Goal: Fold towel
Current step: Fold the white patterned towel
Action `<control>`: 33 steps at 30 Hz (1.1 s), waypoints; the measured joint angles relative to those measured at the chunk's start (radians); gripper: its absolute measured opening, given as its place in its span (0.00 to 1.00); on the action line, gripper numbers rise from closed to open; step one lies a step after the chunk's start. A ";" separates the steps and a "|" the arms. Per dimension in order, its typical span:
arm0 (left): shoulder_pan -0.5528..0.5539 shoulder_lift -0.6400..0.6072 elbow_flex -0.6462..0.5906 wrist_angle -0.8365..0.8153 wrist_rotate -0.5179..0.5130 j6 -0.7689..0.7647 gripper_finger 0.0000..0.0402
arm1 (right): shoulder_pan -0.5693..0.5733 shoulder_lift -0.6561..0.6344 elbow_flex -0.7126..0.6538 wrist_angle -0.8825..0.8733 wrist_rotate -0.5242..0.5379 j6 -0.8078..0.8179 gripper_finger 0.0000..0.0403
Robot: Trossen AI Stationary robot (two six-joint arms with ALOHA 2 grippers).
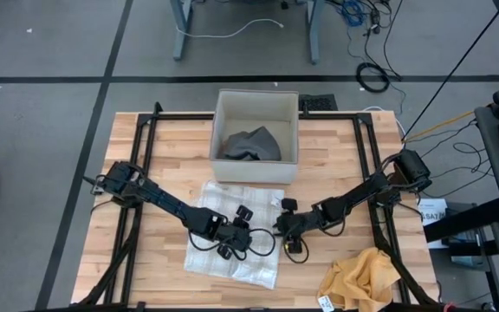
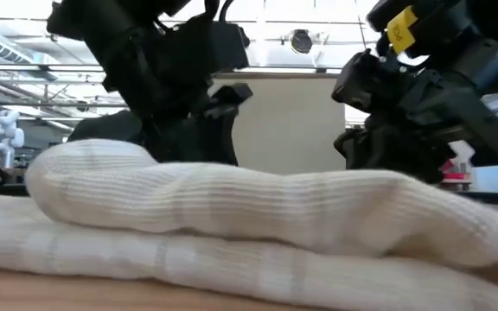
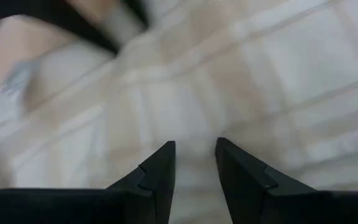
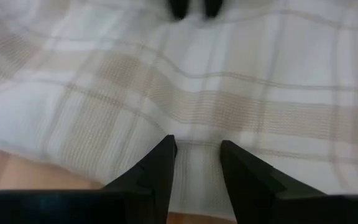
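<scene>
A white towel (image 1: 222, 198) with beige checks lies in the middle of the wooden table. In the low view its upper layer (image 2: 232, 194) lies folded over a lower layer (image 2: 188, 255). My left gripper (image 1: 243, 238) reaches over the towel from the table's left. My right gripper (image 1: 284, 230) comes from the right at the towel's right edge. They face each other closely. Each wrist view shows towel cloth (image 3: 260, 74) (image 4: 229, 81) in the gap between that gripper's fingers. My left gripper (image 3: 194, 155) is part open over the towel, slanting down from the table's left; how many layers of cloth, if any, are between its two fingers I cannot tell. My right gripper (image 4: 197, 152) is part open over the towel near its right edge (image 4: 194, 134), slanting down from the table's right. Creases run toward its fingers. The towel rests on the table.
A white bin (image 1: 223, 104) holding a grey cloth (image 1: 251, 145) stands just beyond the towel. A yellow cloth (image 1: 362, 277) lies at the near right corner. Black frame rails (image 1: 141, 139) run along the table's left and right sides.
</scene>
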 joint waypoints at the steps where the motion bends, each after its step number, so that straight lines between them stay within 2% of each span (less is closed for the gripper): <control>1: -0.005 -0.011 0.000 -0.002 -0.031 0.000 0.31 | 0.007 -0.002 0.000 -0.010 -0.001 0.016 0.31; 4: -0.028 -0.059 0.000 0.000 -0.110 -0.025 0.31 | 0.027 -0.016 0.000 -0.047 0.002 0.046 0.31; 10: -0.096 -0.163 0.000 -0.141 -0.118 -0.211 0.31 | 0.058 -0.092 -0.004 -0.186 0.051 0.071 0.31; 16: -0.212 -0.214 0.002 -0.328 -0.076 -0.428 0.31 | 0.075 -0.202 -0.006 -0.180 0.087 0.062 0.31; 20: -0.300 -0.215 0.002 -0.365 -0.023 -0.532 0.31 | 0.116 -0.242 0.017 -0.100 0.094 0.009 0.37; 27: -0.449 -0.212 0.002 -0.359 -0.021 -0.660 0.31 | 0.148 -0.190 0.134 -0.083 0.117 -0.006 0.50; 33: -0.527 -0.167 0.003 -0.358 -0.050 -0.755 0.31 | 0.178 -0.046 0.250 0.011 0.115 -0.075 0.52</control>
